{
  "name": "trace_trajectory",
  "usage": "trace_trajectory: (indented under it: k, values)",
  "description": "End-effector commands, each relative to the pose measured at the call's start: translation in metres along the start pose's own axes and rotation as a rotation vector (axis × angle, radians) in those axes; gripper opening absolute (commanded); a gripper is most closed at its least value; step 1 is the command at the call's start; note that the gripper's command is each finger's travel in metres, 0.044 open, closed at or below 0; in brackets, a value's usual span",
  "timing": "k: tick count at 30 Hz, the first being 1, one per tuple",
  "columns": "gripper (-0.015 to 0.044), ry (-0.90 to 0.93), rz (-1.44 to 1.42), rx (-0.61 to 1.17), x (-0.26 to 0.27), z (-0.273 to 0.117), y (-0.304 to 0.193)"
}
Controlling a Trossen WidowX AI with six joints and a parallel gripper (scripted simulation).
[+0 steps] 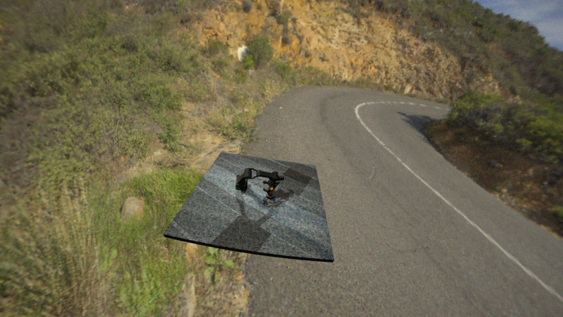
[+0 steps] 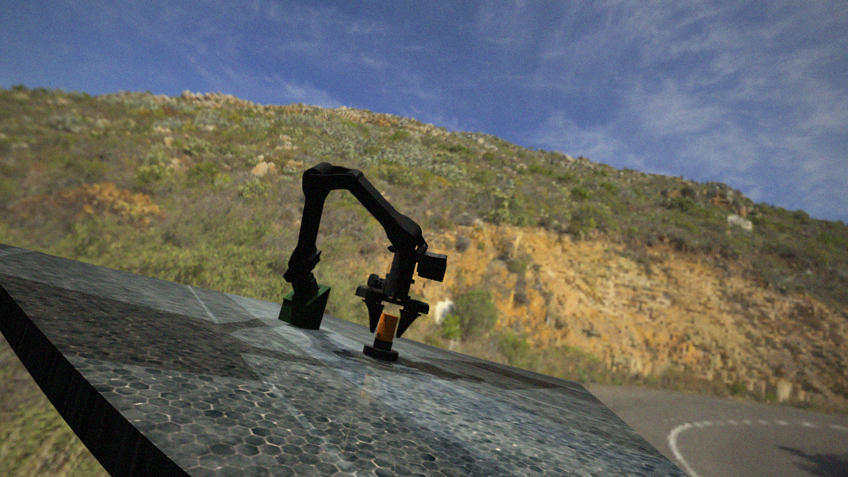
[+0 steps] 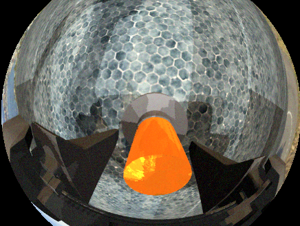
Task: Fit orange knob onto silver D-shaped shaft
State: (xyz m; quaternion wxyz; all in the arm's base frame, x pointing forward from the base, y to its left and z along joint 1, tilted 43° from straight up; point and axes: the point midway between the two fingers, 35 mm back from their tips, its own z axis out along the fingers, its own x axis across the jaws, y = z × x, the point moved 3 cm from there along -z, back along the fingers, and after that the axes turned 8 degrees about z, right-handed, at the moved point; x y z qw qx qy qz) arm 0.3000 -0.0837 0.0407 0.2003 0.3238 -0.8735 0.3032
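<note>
The orange knob [image 1: 271, 188] [image 2: 387, 326] [image 3: 155, 145] stands upright on the round pedestal [image 2: 379, 354] [image 3: 151, 100]. In the exterior view its lower end meets the pedestal's dark raised collar, and no gap shows between them. The silver shaft is not visible, and the knob's hole is hidden underneath. My gripper [image 2: 385, 334] [image 3: 155, 140] is open, pointing down, with one finger on each side of the knob. In the wrist view there is space between the left finger and the knob; the right finger is close beside the knob's wide top end.
The arm's green base [image 2: 305, 308] stands on the tilted dark hexagon-patterned table top [image 1: 299, 236] [image 2: 284, 427], behind and left of the pedestal in the exterior view. Shadows of the arm fall across the table top.
</note>
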Motion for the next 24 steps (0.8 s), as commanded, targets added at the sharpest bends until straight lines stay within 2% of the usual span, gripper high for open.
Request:
trace_trajectory:
  k: [1,7,14,24]
  values:
    - [0.044,0.0,0.001,0.0,0.0,0.0,0.0]
    - [0.044,-0.001,0.001,-0.001,0.0,-0.003,0.0]
    - [0.044,-0.003,-0.001,-0.004,-0.001,-0.093,0.001]
    - [0.044,-0.003,-0.001,-0.003,-0.005,-0.096,-0.001]
